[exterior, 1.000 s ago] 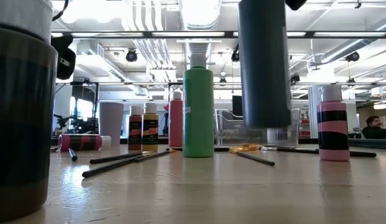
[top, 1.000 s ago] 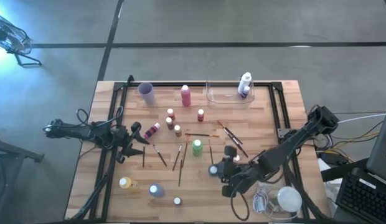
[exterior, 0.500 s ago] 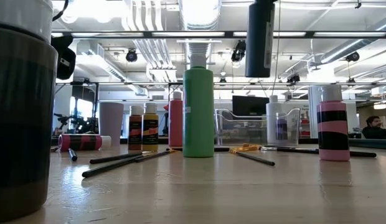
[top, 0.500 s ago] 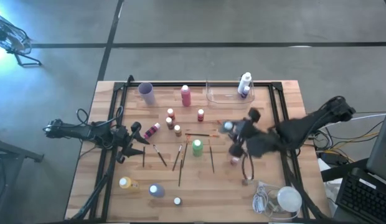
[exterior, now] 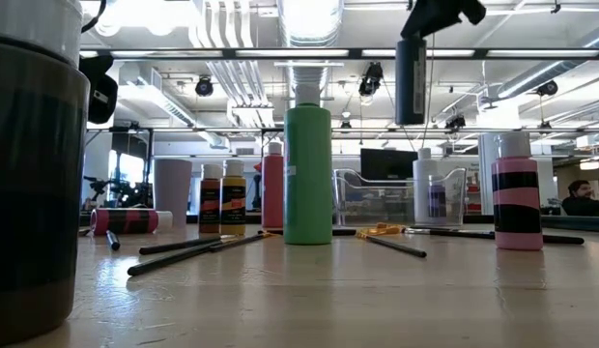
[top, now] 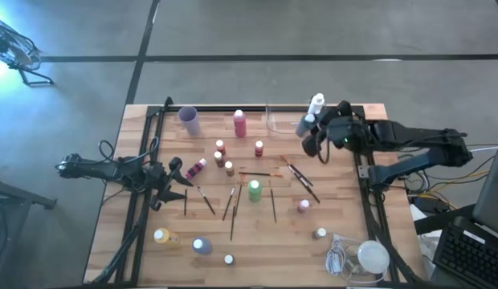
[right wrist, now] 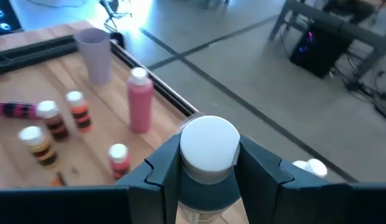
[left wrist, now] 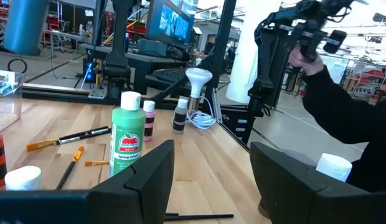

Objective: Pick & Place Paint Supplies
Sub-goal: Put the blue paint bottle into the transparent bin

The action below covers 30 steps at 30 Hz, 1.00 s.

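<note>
Now the wooden surface (top: 345, 241) still carries most of the paint supplies, scattered across its middle, while the clear tray (top: 283, 125) sits at the far edge with two white-capped bottles (top: 316, 103) already standing in it. The right pincer (top: 312, 131) hangs over the tray's right end, pinching a dark bottle (exterior: 410, 68) by the neck just under its white cap (right wrist: 209, 142); the bottle's long axis runs straight down (in the low view it hangs well clear of the surface). The tray lies directly below, so the coming move looks like a plain descent. Room is tight on one side: the standing bottles are just beside the carried one, and the tray's wall is near, so I would favour the open left part of the tray. The left pincer (top: 175, 178), fingers spread and holding nothing, waits near the left edge, with the lying pink bottle (top: 196, 169) and several paintbrushes (top: 207, 201) just beside it.
</note>
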### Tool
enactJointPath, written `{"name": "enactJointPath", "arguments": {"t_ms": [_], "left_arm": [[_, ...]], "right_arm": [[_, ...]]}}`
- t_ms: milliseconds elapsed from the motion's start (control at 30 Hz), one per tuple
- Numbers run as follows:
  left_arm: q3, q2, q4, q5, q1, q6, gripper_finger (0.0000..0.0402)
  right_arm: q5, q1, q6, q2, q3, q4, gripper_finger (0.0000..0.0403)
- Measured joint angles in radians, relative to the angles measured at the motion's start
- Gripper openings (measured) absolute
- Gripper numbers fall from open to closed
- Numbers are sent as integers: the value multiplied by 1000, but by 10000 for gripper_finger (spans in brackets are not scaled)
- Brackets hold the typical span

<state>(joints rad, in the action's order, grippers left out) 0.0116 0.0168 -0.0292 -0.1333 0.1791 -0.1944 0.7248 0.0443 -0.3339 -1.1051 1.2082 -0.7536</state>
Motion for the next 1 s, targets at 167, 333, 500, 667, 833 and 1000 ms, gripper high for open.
{"name": "enactJointPath", "arguments": {"t_ms": [167, 333, 500, 667, 833, 1000], "left_arm": [[0, 0, 0, 0, 0, 0, 216], [0, 0, 0, 0, 0, 0, 216], [0, 0, 0, 0, 0, 0, 216], [0, 0, 0, 0, 0, 0, 216], [0, 0, 0, 0, 0, 0, 216], [0, 0, 0, 0, 0, 0, 216]], "right_arm": [[-54, 142, 36, -3, -44, 23, 113], [-146, 251, 81, -1, -125, 148, 122], [-233, 348, 112, 2, -210, 269, 113], [-237, 407, 109, 3, -288, 288, 116], [-240, 429, 109, 5, -353, 326, 122], [-240, 458, 105, 6, -402, 349, 113]]}}
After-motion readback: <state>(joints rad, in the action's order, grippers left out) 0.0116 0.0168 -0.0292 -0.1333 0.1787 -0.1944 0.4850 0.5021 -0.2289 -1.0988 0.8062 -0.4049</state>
